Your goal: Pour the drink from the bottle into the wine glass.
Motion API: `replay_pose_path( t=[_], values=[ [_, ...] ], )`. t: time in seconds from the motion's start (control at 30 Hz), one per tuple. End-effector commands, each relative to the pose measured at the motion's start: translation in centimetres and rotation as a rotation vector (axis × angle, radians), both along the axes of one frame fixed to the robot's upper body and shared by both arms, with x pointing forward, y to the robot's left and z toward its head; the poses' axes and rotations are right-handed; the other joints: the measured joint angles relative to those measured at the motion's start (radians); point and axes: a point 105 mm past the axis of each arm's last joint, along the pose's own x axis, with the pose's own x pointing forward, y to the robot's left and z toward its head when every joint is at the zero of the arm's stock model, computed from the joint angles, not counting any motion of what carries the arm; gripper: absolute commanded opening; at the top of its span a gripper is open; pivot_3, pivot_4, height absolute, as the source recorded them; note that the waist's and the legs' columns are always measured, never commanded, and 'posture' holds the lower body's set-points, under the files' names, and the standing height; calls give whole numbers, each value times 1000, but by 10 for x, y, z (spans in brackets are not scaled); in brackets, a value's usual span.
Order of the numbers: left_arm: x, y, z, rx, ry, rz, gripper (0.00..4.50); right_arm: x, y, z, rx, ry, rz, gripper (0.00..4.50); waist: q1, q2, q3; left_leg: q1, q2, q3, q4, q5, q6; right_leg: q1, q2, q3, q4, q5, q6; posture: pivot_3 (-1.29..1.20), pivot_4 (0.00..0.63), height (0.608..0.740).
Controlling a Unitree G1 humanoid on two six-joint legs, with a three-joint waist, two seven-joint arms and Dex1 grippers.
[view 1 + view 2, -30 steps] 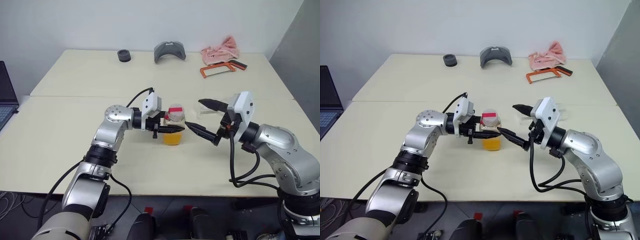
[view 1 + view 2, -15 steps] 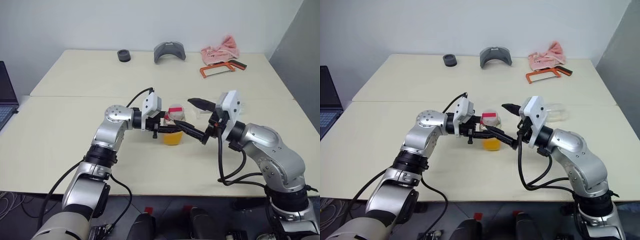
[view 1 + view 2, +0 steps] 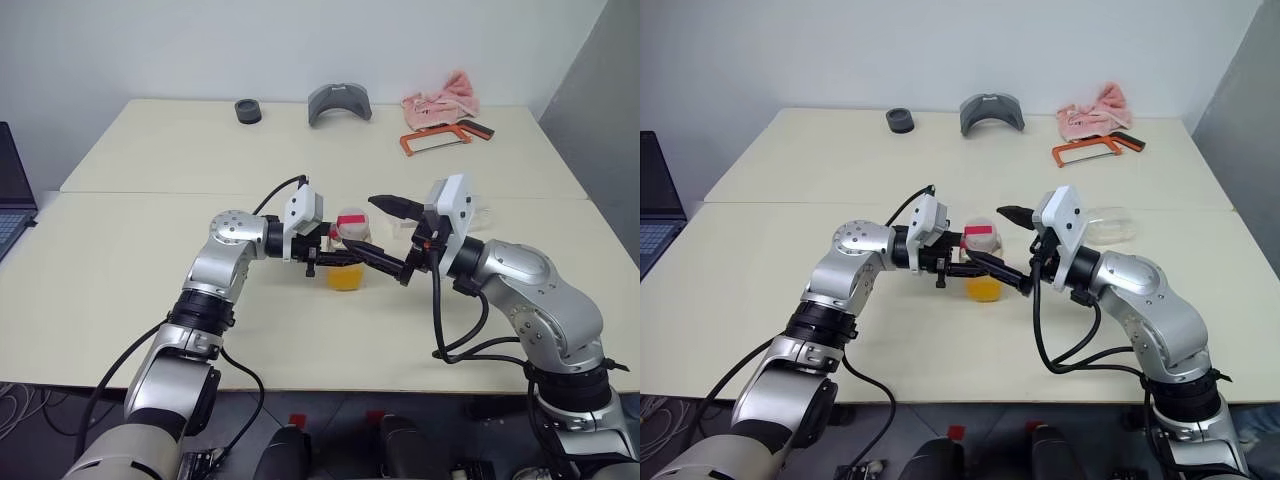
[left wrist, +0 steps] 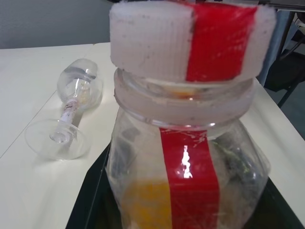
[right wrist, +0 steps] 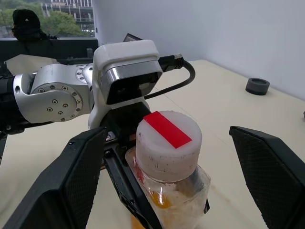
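With my left gripper (image 3: 345, 258) clamped on the small, clear, red-striped plastic bottle (image 3: 348, 252) mid-table, I held my right gripper (image 3: 390, 238), fingers wide apart, around its white cap (image 5: 169, 144), judging the thin plastic light, squashy and slippery.

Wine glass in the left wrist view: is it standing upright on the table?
No. The wine glass lies on its side on the table, foot toward the camera.

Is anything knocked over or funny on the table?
Yes. The wine glass is lying on its side on the table, past the bottle, so nothing could be poured into it yet. The bottle's white cap is on, and the drink only fills the bottom.
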Motion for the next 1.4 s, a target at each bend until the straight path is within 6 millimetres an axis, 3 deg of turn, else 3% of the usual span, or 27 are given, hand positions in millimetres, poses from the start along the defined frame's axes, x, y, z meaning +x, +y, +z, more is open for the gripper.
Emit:
replay_pose_path(
  t=[0.03, 0.77, 0.87, 1.03, 1.07, 1.4],
  values=[
    [-4, -3, 17, -38, -48, -30, 1734, -5, 2, 11, 16, -33, 33, 4361, 0, 0, 0, 0, 0, 0, 0, 0, 0, 0, 0, 0, 0, 0, 0, 0, 150, 740],
    [-10, -6, 16, -35, -22, -83, 1734, 5, 9, 9, 10, -1, 64, 4361, -1, 0, 0, 0, 0, 0, 0, 0, 0, 0, 0, 0, 0, 0, 0, 0, 150, 740],
    [-11, -6, 15, -33, -21, -84, 1734, 5, 10, 10, 19, 4, 66, 3772, -1, 0, 0, 0, 0, 0, 0, 0, 0, 0, 0, 0, 0, 0, 0, 0, 150, 740],
    [-12, -6, 14, -35, -18, -87, 1734, 3, 10, 12, 35, 5, 78, 2002, 0, 0, 0, 0, 0, 0, 0, 0, 0, 0, 0, 0, 0, 0, 0, 0, 150, 740],
    [-13, -7, 14, -36, -17, -87, 1734, 3, 10, 12, 35, 4, 78, 1838, 0, 0, 0, 0, 0, 0, 0, 0, 0, 0, 0, 0, 0, 0, 0, 0, 150, 740],
    [-16, -7, 11, -45, -4, -83, 1733, 5, 4, 10, -178, -293, -23, 1775, -1, 0, 0, 0, 0, 0, 0, 0, 0, 0, 0, 0, 0, 0, 0, 0, 150, 740]
  ],
)
